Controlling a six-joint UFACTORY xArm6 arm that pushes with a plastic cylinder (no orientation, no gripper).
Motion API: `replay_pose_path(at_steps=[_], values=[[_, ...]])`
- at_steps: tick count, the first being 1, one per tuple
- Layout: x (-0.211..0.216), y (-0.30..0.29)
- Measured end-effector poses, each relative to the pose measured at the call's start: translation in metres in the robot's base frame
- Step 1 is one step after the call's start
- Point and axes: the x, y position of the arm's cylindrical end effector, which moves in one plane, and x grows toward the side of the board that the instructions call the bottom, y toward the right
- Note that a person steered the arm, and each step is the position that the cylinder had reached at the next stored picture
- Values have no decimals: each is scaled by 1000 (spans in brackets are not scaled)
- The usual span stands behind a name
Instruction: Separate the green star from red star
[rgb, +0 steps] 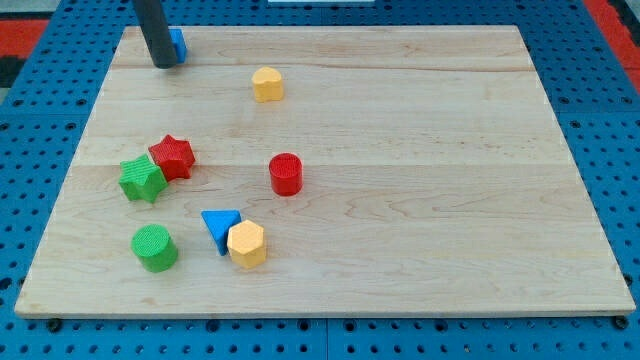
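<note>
The green star (142, 179) lies at the board's left, touching the red star (173, 156), which sits just up and right of it. My tip (164, 64) is at the view's top left, far above both stars. It stands in front of a blue block (178, 43) and hides most of it.
A yellow block (267, 84) lies at the top middle. A red cylinder (286, 173) sits right of the stars. A green cylinder (155, 247), a blue triangle (219, 226) and a yellow hexagon (246, 243) lie near the bottom left. The wooden board (420, 180) rests on blue pegboard.
</note>
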Motion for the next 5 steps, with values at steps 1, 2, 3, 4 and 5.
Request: replay_pose_path(at_steps=[1, 2, 3, 4, 5], values=[[47, 8], [86, 30], [112, 82], [147, 105], [167, 83]])
